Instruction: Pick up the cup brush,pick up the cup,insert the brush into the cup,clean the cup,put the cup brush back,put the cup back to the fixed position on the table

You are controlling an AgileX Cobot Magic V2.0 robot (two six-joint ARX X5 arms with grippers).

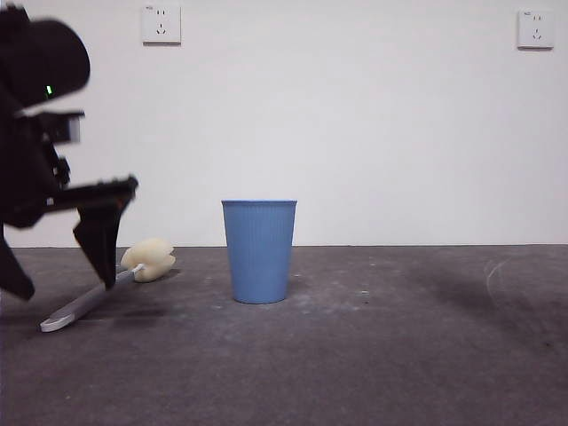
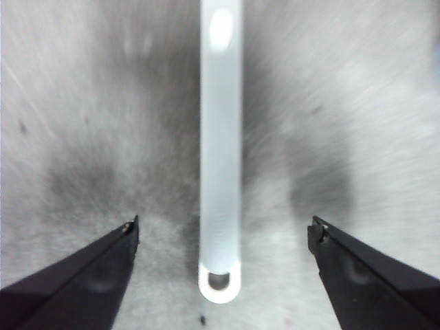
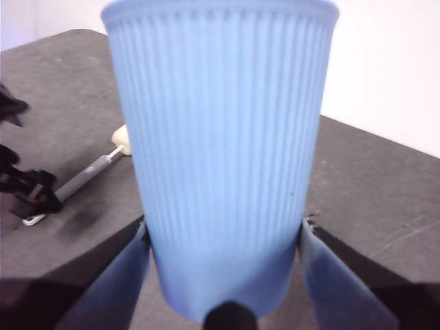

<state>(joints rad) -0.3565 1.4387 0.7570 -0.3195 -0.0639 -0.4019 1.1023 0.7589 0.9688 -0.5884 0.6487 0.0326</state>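
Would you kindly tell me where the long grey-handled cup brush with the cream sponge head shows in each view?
Front view: the long grey-handled cup brush lies on the table at lower left, under the left gripper.
Left wrist view: its handle runs up the centre, white loop nearest.
Right wrist view: small at mid-left.
Shared landmark: the left gripper, seen in front and right wrist views.

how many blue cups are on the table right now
1. The blue cup stands upright on the table, right of the brush. The right gripper holds a second blue cup above the table. No second cup shows on the table.
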